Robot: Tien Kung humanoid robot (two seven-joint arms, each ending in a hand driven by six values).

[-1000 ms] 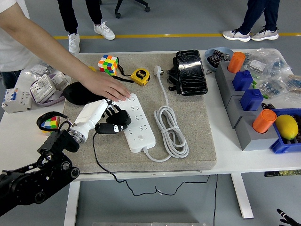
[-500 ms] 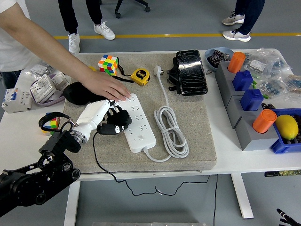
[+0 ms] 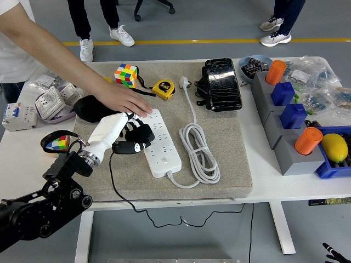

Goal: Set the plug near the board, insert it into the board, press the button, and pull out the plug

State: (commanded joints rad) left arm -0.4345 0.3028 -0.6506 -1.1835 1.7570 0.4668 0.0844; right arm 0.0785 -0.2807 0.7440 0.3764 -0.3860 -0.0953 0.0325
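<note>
The plug point(image 3: 133, 147) is gripped in the curled fingers of the left hand point(image 3: 118, 134) and held at the left edge of the board point(image 3: 160, 142), as it is pulled out. The board is steadied at its far end by a person's hand point(image 3: 123, 99).

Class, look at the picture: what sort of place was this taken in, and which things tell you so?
Probably a robotics lab or test workshop. A white table crowded with test props: a power strip, a Rubik's cube, a tape measure. Yellow floor tape marks off the area behind it.
</note>
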